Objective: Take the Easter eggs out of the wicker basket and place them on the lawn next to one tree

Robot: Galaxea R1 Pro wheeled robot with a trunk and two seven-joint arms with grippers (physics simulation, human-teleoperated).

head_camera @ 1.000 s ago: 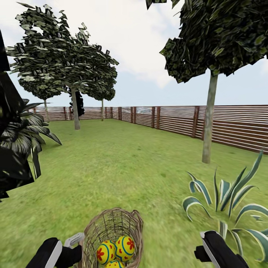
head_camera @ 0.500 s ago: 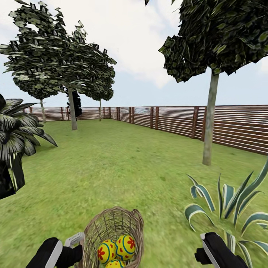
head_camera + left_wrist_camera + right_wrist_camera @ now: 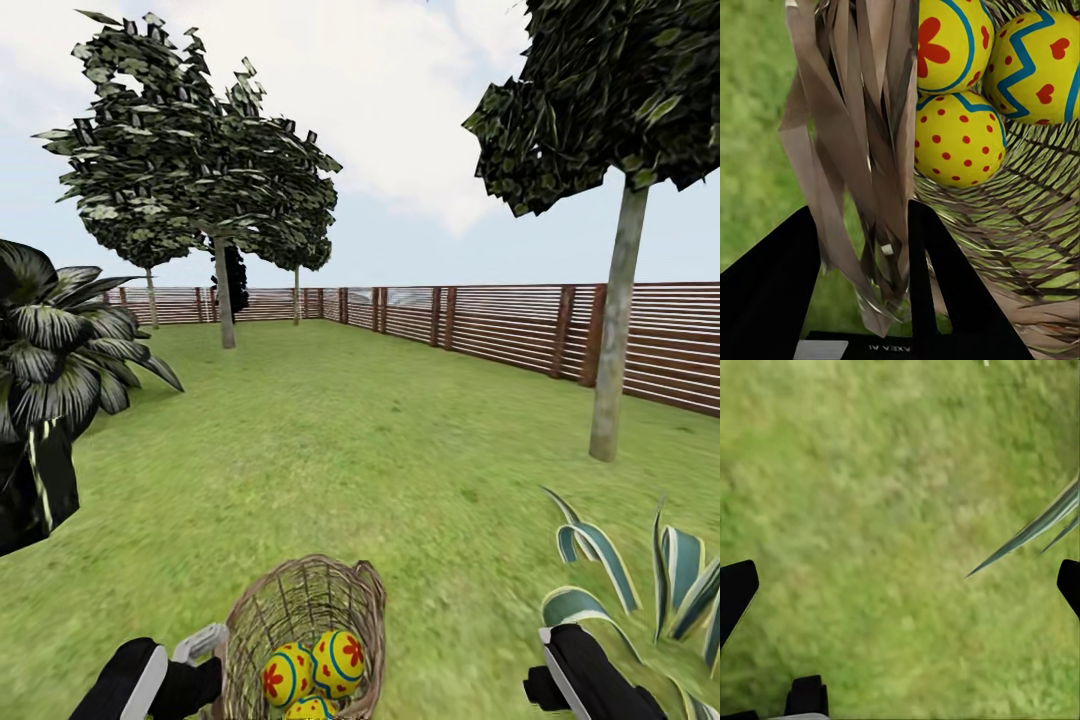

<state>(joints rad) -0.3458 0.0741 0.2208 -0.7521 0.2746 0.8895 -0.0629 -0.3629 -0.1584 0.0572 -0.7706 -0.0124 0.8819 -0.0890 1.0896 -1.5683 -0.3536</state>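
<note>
Left claw (image 3: 862, 255) clamped on the wall of the wicker basket (image 3: 300, 610), the three Easter eggs (image 3: 967, 90) lying just beyond its fingers. Weave judged light, pliant; eggs smooth, prone to roll. Right claw (image 3: 900, 585) is held open above the lawn (image 3: 870, 495).

Rough woven wicker basket (image 3: 855, 150) w/ smooth glossy painted eggs (image 3: 958, 139).

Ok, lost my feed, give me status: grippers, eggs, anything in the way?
Left gripper shut on basket rim; right gripper open over lawn. Three eggs in basket. Striped plant between robot and tree.
</note>
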